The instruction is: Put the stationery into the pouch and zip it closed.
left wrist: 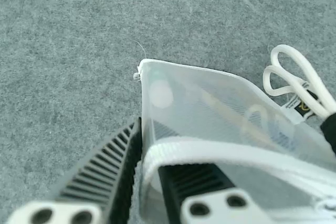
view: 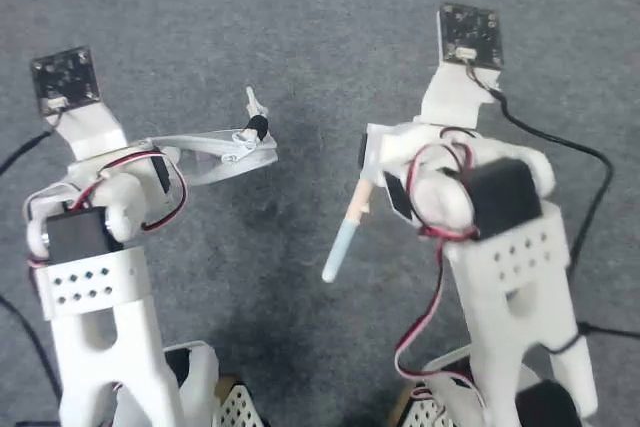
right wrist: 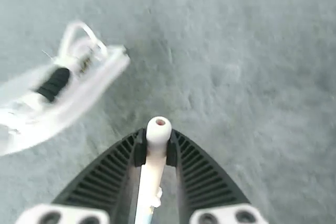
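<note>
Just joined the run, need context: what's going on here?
The left arm holds the mesh pouch by one end, jaws clamped on it. The right arm grips a pen in shut jaws, apart from the pouch. The pen is not yet inside; I can't tell whether the zip is open.

Pouch (left wrist: 210, 114): edge between left gripper's (left wrist: 149, 150) fingers, body beyond the fingertips. Pen (right wrist: 157, 128): between right gripper's (right wrist: 156, 148) fingers; pouch ahead of them, apart.

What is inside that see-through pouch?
Through the mesh wall of the pouch, faint pale shapes show, one long like a pen, too blurred to name. The left hand clamps one edge, hiding that part.
</note>
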Available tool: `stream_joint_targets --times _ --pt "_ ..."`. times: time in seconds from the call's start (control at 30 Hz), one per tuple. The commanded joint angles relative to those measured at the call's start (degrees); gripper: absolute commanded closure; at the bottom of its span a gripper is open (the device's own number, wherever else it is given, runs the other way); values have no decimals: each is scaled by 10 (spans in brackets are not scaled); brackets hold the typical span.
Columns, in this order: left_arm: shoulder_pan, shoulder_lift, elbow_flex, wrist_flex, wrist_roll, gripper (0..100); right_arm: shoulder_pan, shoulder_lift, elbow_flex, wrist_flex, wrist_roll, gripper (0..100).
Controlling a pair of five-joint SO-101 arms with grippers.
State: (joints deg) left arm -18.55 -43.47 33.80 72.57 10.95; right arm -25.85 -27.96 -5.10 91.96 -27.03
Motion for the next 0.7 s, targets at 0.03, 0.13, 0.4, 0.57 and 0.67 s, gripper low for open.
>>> stream_joint_targets --times 0.03,0.13,0.4,0.57,0.67 --pt "-1 0 -4 -18 -6 989 -51 -76 -5 -68 4 992" --pt "0 0 -4 -18 -6 989 -99 -97 -5 -103 4 992" --pt "0 0 -4 -18 -6 989 -170 -131 -4 -209 5 992" --pt "1 0 0 -19 -6 989 -182 -124 2 -280 6 992" --pt "1 0 0 -19 -6 989 -182 -131 47 -348 7 992"
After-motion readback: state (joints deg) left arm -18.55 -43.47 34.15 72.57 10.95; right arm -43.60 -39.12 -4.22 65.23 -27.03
